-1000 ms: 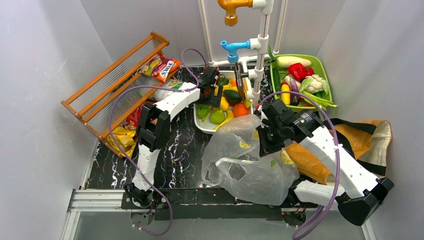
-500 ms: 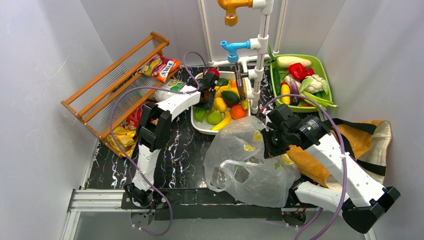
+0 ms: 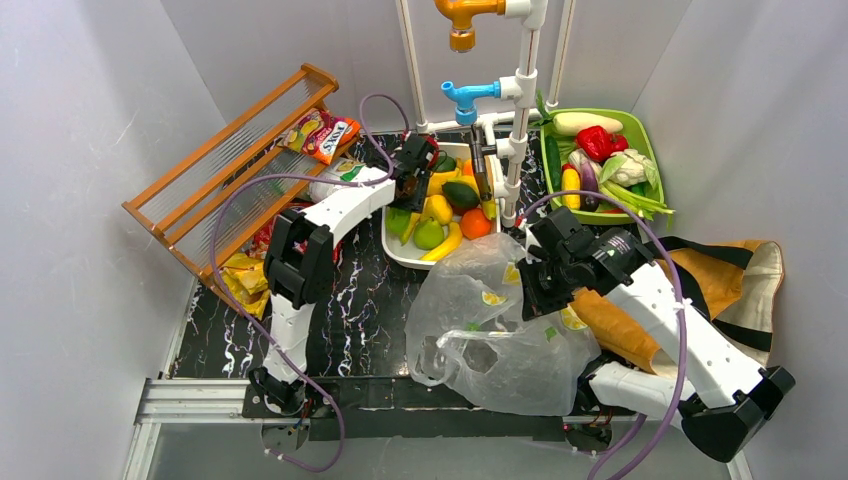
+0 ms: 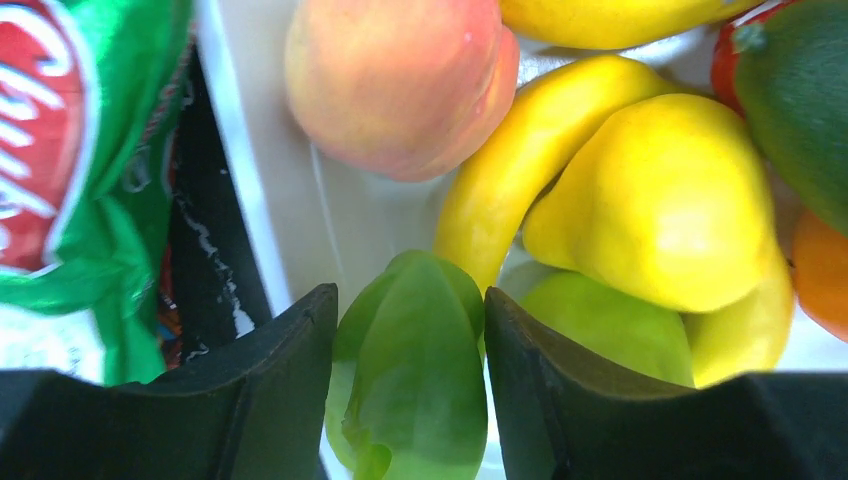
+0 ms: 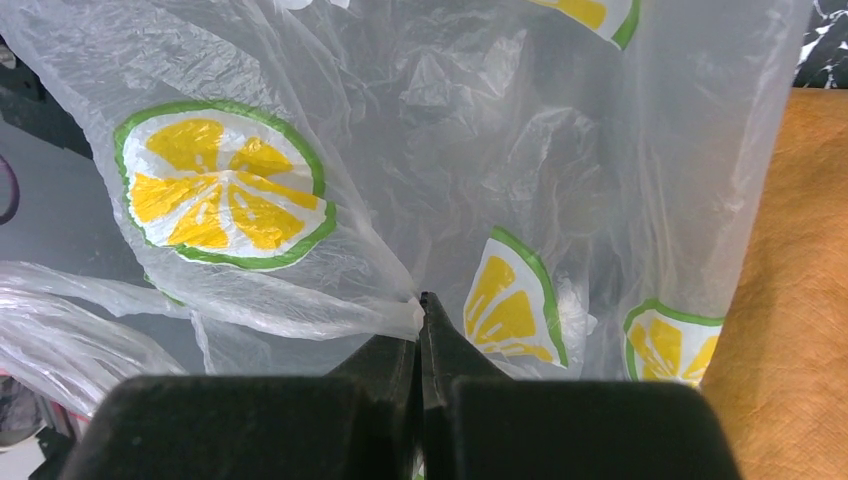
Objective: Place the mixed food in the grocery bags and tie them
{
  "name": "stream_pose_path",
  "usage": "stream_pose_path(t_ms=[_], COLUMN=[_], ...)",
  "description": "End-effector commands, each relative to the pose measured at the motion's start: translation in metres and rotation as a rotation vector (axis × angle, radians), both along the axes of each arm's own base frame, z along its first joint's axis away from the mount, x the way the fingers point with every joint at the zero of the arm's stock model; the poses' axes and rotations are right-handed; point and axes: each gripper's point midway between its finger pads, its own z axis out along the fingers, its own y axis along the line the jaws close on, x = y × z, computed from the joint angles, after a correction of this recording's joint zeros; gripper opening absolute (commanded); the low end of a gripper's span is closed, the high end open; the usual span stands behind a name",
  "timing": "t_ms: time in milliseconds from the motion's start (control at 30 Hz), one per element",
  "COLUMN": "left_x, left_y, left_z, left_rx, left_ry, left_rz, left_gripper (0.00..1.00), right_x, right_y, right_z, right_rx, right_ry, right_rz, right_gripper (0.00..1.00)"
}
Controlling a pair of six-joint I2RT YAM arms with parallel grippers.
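Observation:
My left gripper point(image 3: 412, 182) hangs over the far left of the white tray point(image 3: 400, 258) of toy fruit. In the left wrist view its fingers point(image 4: 285, 370) press both sides of a green toy fruit point(image 4: 415, 370). A peach point(image 4: 400, 80), a banana point(image 4: 520, 170) and a yellow pear point(image 4: 660, 200) lie just beyond. My right gripper point(image 3: 530, 285) is shut on a fold of the clear lemon-print plastic bag point(image 3: 490, 330), also seen in the right wrist view point(image 5: 240, 190). The tan tote point(image 3: 720, 280) lies under the right arm.
A green tray point(image 3: 650, 150) of toy vegetables stands at the back right. White pipes with a blue tap point(image 3: 470, 95) rise behind the white tray. A tilted wooden rack point(image 3: 230, 170) is at the left, with snack packets point(image 3: 322, 133) around it.
My left gripper dipped into the white tray, then drew back a little toward the far left. My right gripper barely moved, staying shut on the plastic bag.

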Motion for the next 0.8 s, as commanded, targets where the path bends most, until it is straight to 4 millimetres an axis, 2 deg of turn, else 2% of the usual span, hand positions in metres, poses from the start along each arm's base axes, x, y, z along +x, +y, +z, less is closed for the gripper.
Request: stream_pose_path(t_ms=[0, 200, 300, 433, 500, 600, 767], left_x=[0.000, -0.026, -0.049, -0.086, -0.106, -0.135, -0.183], left_y=[0.011, 0.028, 0.039, 0.054, 0.062, 0.064, 0.053], left_z=[0.085, 0.127, 0.149, 0.175, 0.191, 0.215, 0.250], left_rx=[-0.055, -0.114, -0.145, -0.209, -0.250, -0.338, -0.537], left_ry=[-0.128, -0.169, -0.167, -0.176, -0.195, -0.210, -0.254], left_rz=[0.039, 0.118, 0.140, 0.132, 0.119, 0.049, -0.121], left_gripper=[0.00, 0.00, 0.00, 0.00, 0.00, 0.00, 0.00], right_x=[0.004, 0.019, 0.023, 0.023, 0.024, 0.029, 0.039], right_y=[0.013, 0.021, 0.027, 0.051, 0.057, 0.064, 0.080], right_z=[0.012, 0.035, 0.048, 0.067, 0.071, 0.086, 0.108], right_rx=[0.061, 0.073, 0.081, 0.180, 0.184, 0.199, 0.254], right_ry=[-0.006, -0.028, -0.007, 0.057, 0.095, 0.112, 0.122], right_rz=[0.019, -0.025, -0.077, -0.092, -0.116, -0.143, -0.164], right_gripper=[0.01, 0.01, 0.01, 0.01, 0.01, 0.01, 0.01])
